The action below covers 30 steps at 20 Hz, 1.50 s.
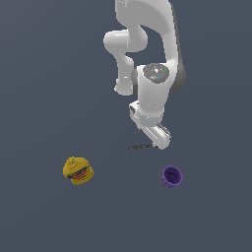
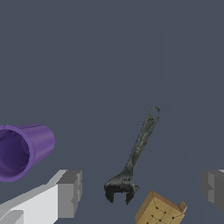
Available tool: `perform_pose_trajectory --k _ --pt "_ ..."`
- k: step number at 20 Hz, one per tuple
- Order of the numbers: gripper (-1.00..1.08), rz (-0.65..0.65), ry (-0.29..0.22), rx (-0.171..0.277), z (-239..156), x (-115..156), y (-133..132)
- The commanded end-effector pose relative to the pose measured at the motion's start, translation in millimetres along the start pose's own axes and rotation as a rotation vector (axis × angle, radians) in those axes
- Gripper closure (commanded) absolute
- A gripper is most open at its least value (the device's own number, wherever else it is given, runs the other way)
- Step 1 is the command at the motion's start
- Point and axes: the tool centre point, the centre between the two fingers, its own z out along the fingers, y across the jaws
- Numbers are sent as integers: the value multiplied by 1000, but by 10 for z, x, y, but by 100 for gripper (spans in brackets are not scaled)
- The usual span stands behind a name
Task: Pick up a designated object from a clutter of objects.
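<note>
The designated object is a thin dark grey wrench-like rod (image 2: 136, 155) with a black knobby head, lying flat on the floor. In the exterior view the rod (image 1: 140, 146) shows as a faint dark line just to the left of the hand. My gripper (image 2: 142, 192) is open, and the rod's head lies between its grey fingers (image 2: 70, 192) without touching them. In the exterior view the gripper (image 1: 161, 142) hangs low over the floor, its fingertips hidden by the hand. The clutter also holds a purple cup (image 2: 19, 151), a tan perforated block (image 2: 159, 210) and a yellow lump (image 1: 78, 170).
The purple cup (image 1: 172, 176) stands upright below the hand in the exterior view. The yellow lump with a red stripe sits at the exterior view's left. The tan block is close beside the rod's head. The dark floor (image 1: 49, 74) surrounds everything.
</note>
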Motion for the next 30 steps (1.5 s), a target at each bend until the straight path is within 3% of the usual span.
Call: perform_pose_trajectory --k 1,17,30 --pt "-92 60 1 -4 113 -50 19" --pt "-92 412 20 -29 750 -337 205" --pt "-92 526 32 -35 942 -424 289"
